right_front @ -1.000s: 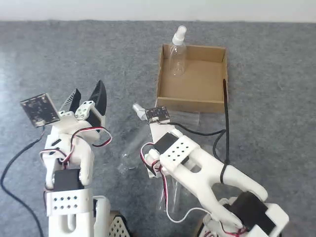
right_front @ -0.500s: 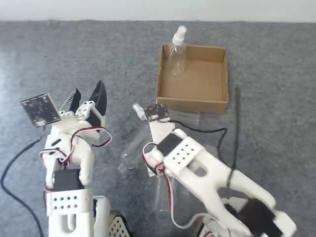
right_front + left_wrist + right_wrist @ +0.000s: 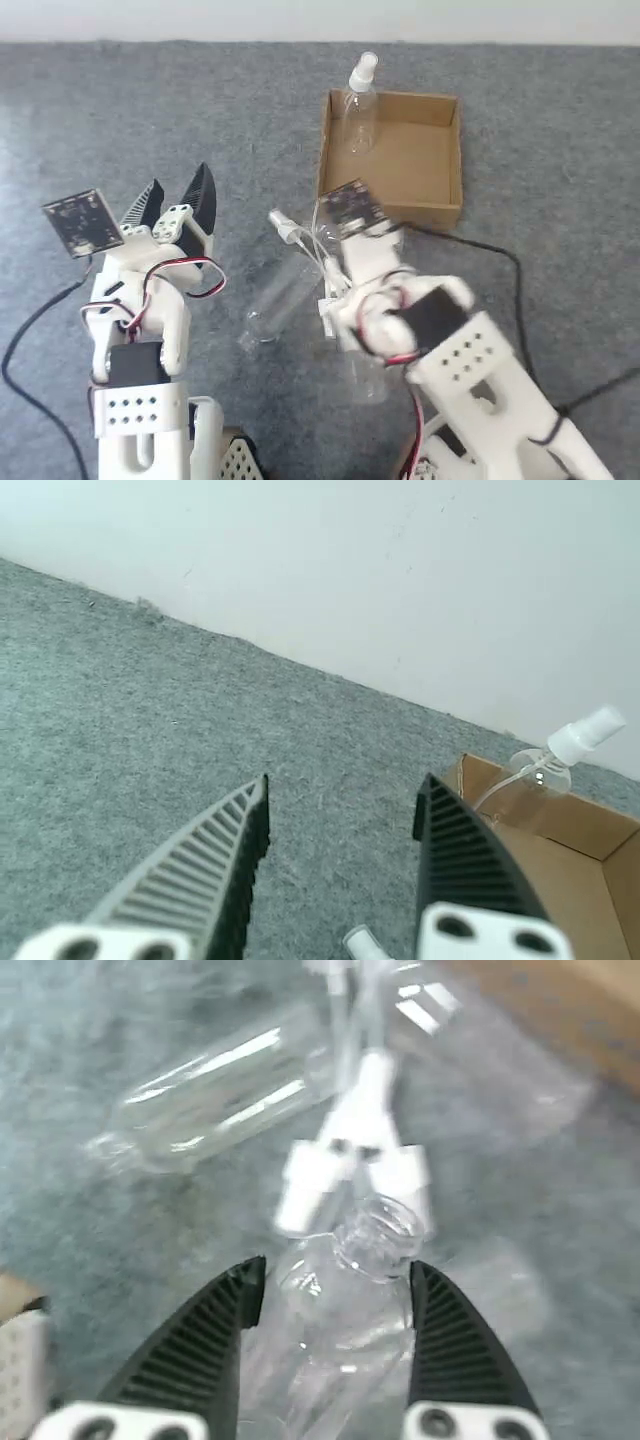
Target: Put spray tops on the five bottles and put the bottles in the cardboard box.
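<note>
grey felt covers the table [image 3: 560, 120]. the brown cardboard box [image 3: 440, 214] sits at the far side. one clear plastic bottle fitted with a white spray top [image 3: 359, 118] stands at the box's far-left corner, apparently inside it.

step in hand, judged from the layout: capping. the right gripper [image 3: 338, 1268] holds a clear uncapped bottle [image 3: 345, 1335] above the felt, just in front of the box. its jaws have closed on the bottle and lifted it off the felt. a cluster of loose white spray tops [image 3: 352, 1155] with thin dip tubes lies just beyond the open neck. a second clear bottle [image 3: 215, 1080] lies on its side beside the cluster.

the left gripper [image 3: 345, 785] hangs above the felt, well apart from the bottles, jaws spread wide and holding nothing.

progress: one bottle appears finished; the others seen are uncapped.

next move, as a judgement: keep the right jaws closed on the bottle body, leaving the neck free. the left gripper would then need to fetch a spray top, feed its tube into the neck and seat it. risk: a smooth round bottle may roll or slip under a partial grip.
</note>
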